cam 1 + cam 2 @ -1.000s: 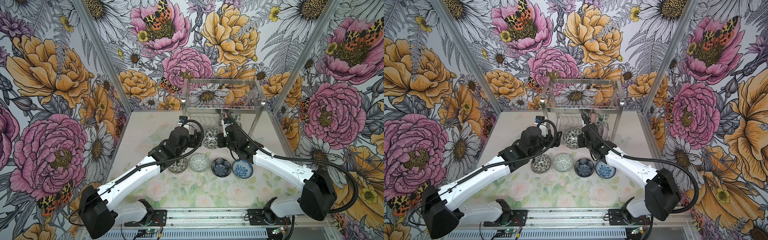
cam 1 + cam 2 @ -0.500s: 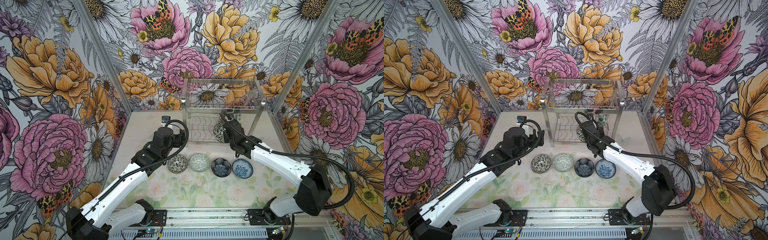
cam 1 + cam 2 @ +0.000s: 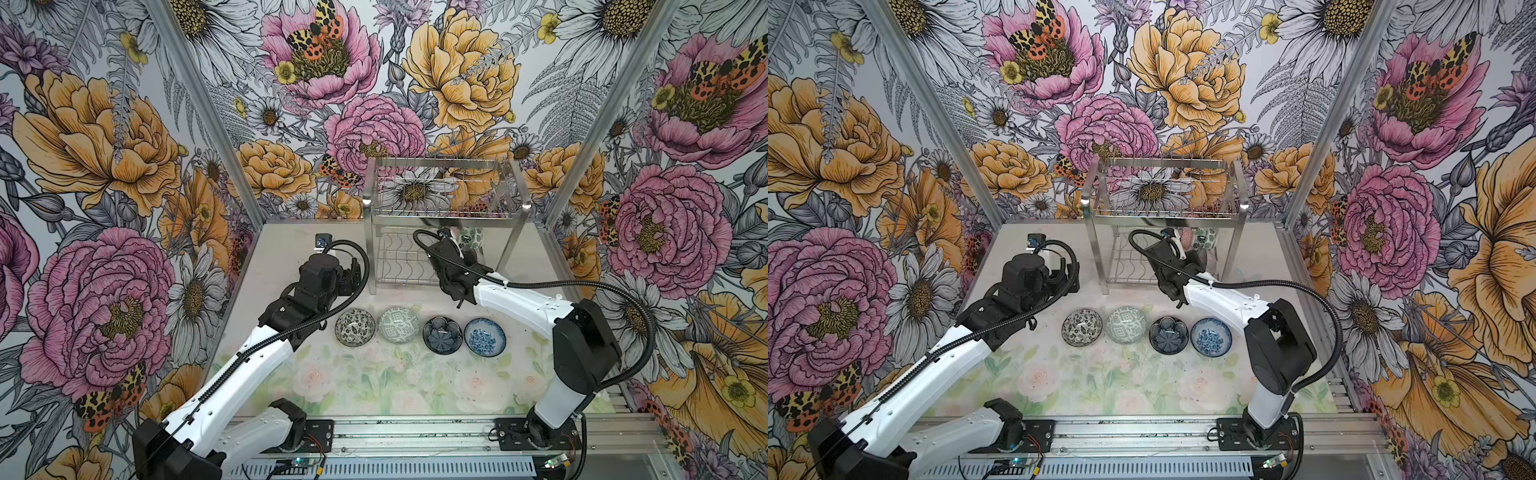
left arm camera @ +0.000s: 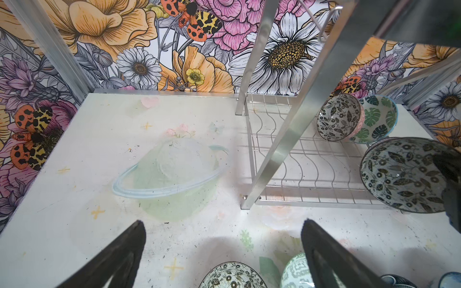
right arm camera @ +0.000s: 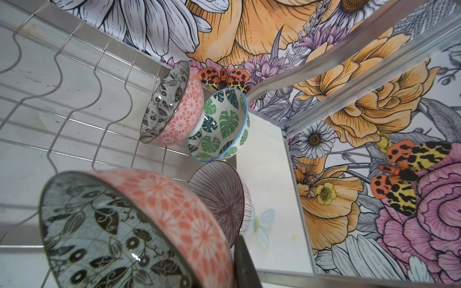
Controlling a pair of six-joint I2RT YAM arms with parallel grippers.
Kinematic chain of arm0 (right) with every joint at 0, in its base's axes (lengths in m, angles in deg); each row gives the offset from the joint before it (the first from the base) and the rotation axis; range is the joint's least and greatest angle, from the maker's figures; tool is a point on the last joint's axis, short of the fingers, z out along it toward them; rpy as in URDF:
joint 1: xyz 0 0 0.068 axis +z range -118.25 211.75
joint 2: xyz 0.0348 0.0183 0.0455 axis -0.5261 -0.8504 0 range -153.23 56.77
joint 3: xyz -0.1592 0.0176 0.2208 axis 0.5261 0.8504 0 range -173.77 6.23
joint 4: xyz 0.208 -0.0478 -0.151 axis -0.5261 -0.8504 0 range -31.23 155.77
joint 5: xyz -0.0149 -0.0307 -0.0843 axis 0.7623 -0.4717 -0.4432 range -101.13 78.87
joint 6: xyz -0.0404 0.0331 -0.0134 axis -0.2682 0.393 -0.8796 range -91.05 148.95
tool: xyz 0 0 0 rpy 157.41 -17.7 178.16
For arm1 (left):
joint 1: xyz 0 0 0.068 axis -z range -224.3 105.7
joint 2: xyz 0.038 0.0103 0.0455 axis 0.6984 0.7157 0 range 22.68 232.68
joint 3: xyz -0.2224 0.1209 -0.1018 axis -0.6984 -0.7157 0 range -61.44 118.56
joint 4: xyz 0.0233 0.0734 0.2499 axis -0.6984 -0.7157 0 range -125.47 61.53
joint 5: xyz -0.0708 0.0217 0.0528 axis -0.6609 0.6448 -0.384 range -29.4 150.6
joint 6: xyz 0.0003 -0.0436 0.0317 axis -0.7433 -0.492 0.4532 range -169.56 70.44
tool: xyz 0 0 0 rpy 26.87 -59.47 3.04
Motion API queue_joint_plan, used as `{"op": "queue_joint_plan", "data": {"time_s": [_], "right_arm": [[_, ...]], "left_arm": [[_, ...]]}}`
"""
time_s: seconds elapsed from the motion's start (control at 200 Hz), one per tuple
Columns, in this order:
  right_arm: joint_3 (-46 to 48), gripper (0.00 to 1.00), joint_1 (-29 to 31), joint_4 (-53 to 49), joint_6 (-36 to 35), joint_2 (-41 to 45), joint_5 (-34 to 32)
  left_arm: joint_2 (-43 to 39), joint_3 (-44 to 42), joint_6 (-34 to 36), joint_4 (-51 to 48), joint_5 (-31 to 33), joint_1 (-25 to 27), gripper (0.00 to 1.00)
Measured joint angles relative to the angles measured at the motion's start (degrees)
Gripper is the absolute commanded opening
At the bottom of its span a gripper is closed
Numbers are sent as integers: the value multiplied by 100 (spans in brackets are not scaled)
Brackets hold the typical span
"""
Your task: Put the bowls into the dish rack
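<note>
The dish rack [image 3: 444,214] [image 3: 1165,212] stands at the back of the table. My right gripper [image 5: 230,251] [image 3: 1179,245] reaches under its upper tier, shut on the rim of a pink-red bowl [image 5: 129,237] [image 4: 404,174] with a black leaf inside, held on edge over the wavy lower shelf [image 5: 74,104]. Beyond it another pink-red bowl [image 5: 174,109], a green-leaf bowl [image 5: 222,124] [image 3: 469,237] and a striped bowl [image 5: 219,199] stand in the rack. Several bowls lie in a row in front, from the black-white floral one [image 3: 355,327] to the blue floral one [image 3: 484,337]. My left gripper [image 4: 222,239] [image 3: 351,272] hangs open and empty left of the rack.
The rack's front left leg [image 4: 282,139] stands close to my left gripper. A faint pale-green bowl shape [image 4: 169,179] is printed on the table top. Aluminium posts [image 3: 208,112] and floral walls close in the sides and back; a rail [image 3: 415,434] runs along the front.
The left gripper has drawn back to the left, away from the bowl that both grippers met at. The right gripper has carried that bowl back into the rack's lower tier.
</note>
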Motion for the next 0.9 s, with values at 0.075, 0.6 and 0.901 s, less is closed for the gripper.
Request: {"op": "queue_joint_plan", "data": {"time_s": [0.075,0.6,0.901], "right_arm": [[-107,0,-35,37,-109,-162,-122],[-402,0,-282,181,-496,-909,-691],[-643,0,-411,299,-599,-1246,-800]], "left_arm": [[37,-11,37,2,-37,-39,99],[262,-83,42,46,-238,-142,99],[273,-179,37,74,-302,-146,99]]}}
